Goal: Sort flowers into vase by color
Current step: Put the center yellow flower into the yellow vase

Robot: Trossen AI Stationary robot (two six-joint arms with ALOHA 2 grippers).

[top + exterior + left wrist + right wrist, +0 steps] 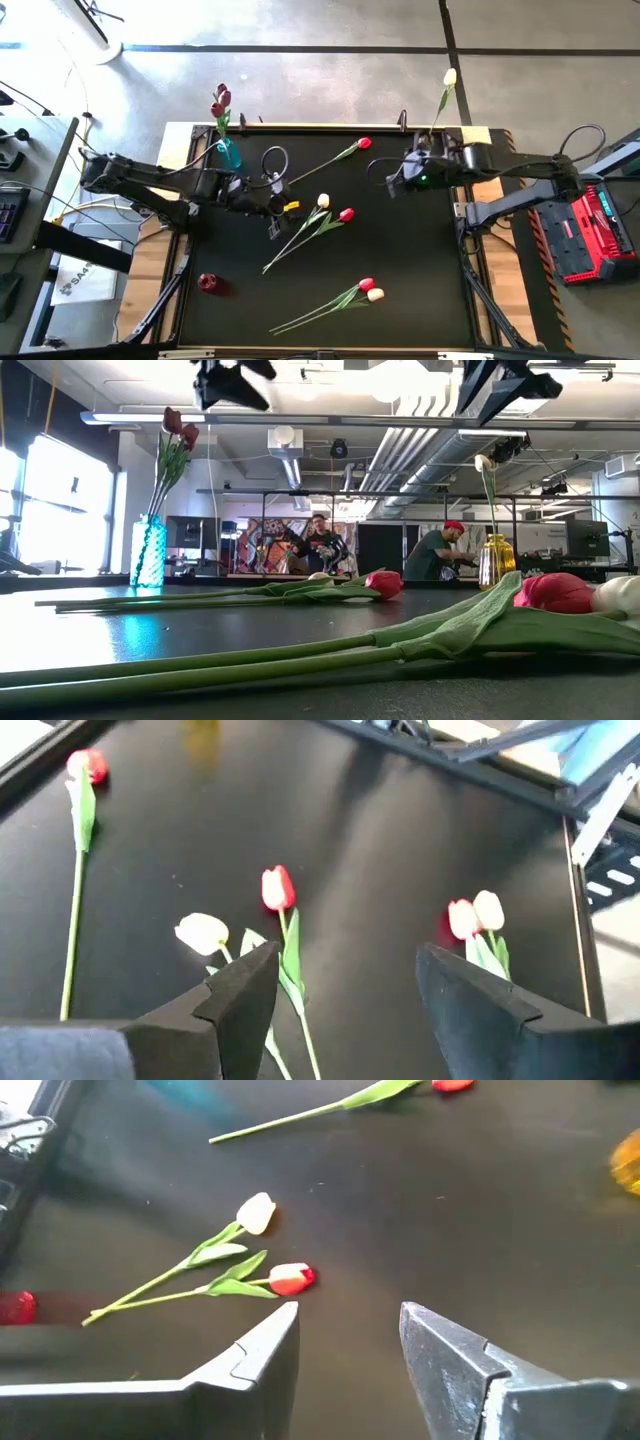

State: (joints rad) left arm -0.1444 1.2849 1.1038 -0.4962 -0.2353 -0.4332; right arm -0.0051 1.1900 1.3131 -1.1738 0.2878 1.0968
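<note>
From above, the left gripper (283,208) hung open and empty over the table (420,290) at roughly nine o'clock of the central flowers (322,214), a cream and a red tulip lying crossed, while the right gripper (392,180), likewise open and empty, waited at two o'clock; the blue vase (228,152) held dark pink blooms and the yellow vase (494,563) one cream. At table height, stems lay flat. The left wrist view suggested descending would likely catch both crossed stems, not a single one.
</note>
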